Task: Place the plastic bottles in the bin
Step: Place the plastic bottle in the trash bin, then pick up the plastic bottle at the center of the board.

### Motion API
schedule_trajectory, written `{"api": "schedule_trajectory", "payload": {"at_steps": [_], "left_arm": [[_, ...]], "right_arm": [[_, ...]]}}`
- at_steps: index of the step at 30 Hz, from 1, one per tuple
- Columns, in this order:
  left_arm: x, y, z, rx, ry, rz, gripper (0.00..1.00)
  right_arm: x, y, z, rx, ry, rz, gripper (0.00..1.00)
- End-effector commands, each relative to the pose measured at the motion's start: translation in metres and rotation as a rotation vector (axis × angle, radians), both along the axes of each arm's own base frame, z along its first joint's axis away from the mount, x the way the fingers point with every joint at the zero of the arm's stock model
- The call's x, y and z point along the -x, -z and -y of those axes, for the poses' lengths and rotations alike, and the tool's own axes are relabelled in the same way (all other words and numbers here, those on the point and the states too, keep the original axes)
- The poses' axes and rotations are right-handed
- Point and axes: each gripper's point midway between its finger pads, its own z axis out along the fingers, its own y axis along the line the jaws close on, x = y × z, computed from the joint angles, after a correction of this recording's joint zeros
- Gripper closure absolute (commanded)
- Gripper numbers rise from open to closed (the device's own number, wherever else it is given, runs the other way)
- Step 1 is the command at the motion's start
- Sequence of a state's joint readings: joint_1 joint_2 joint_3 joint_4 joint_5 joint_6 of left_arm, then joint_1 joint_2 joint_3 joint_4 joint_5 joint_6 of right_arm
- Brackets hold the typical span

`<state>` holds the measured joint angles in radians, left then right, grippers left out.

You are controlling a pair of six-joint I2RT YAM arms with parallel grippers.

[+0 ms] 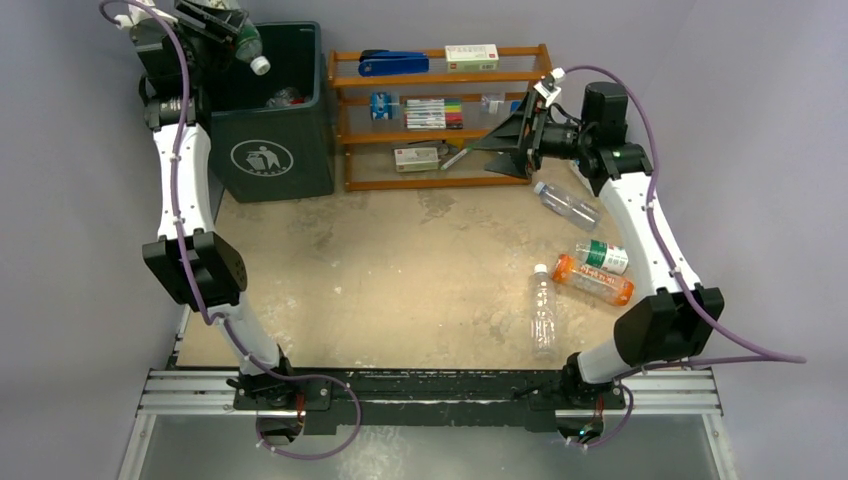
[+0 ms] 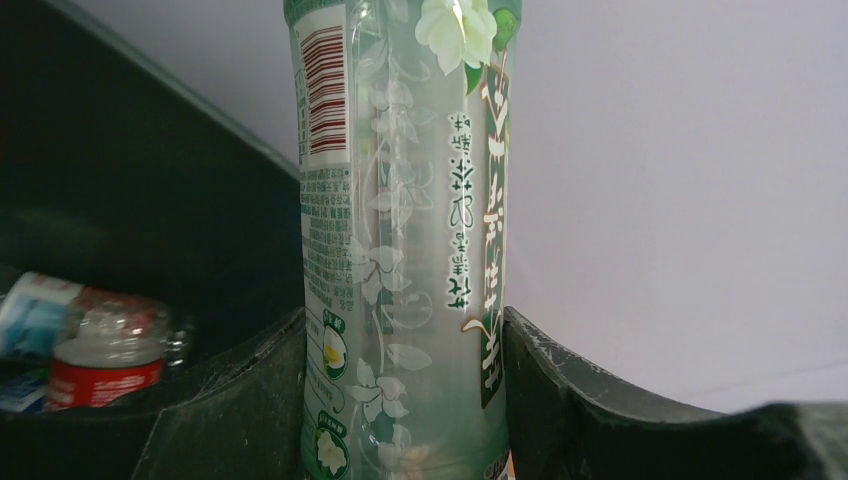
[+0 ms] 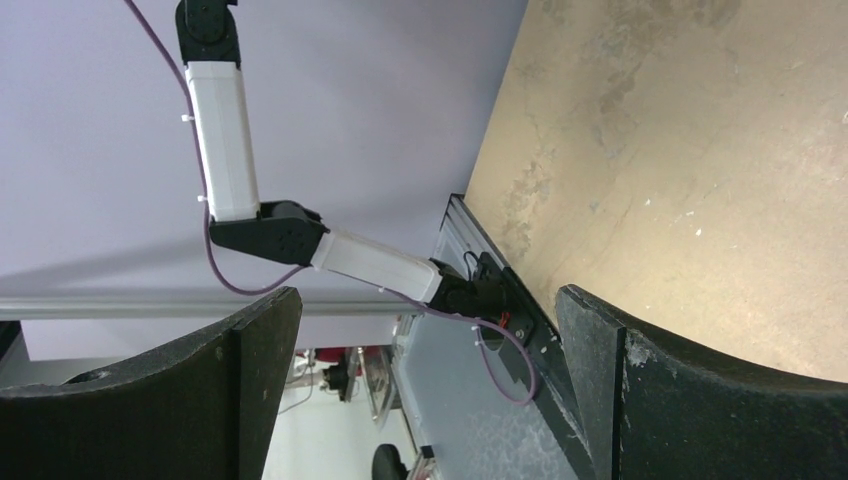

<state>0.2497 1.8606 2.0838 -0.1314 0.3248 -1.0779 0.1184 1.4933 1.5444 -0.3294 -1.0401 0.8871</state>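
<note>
- Plastic bottles are sitting in three places: one clear, green-labelled bottle (image 1: 245,45) with a white cap is being held by the left arm's fingers (image 2: 250,400), a few are already lying inside the large dark green rectangular plastic bin (image 1: 270,155), and four are lying on the tan worktop (image 1: 400,260) beside the right arm.
- Left fingers are clamping the held bottle by its body, with its long axis running straight out between them and its cap end tilting down over the bin's open mouth.
- Letting go is looking like the coming move, since the cap is hanging inside the bin's rim line.
- Right arm's fingers (image 3: 250,380) are standing wide apart, gripping nothing, hovering in front of the orange-brown wooden rack (image 1: 350,120).
- Nearest loose item, a clear bottle (image 1: 567,205), is lying on the worktop just right of those fingers and nearer the bases, its long axis diagonal; the right arm is much the nearer.
</note>
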Motion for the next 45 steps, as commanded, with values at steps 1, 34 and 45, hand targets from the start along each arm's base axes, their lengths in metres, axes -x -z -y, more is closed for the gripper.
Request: {"api": "schedule_trajectory", "payload": {"at_steps": [1,34,45], "left_arm": [[-0.001,-0.001,-0.021,-0.073,-0.079,-0.007,0.54],[0.066,0.036,0.075,-0.389,0.068,-0.316,0.17],[0.172,0.098,0.177,-0.425,0.312,-0.475,0.15]], "right_arm": [[-0.007,-0.003,0.002,0.025,0.016,0.009,0.00],[0.017,0.029,0.024,0.241,0.087,-0.023,0.00],[0.052,0.092,0.069,0.524,0.258,-0.158,0.00]]}}
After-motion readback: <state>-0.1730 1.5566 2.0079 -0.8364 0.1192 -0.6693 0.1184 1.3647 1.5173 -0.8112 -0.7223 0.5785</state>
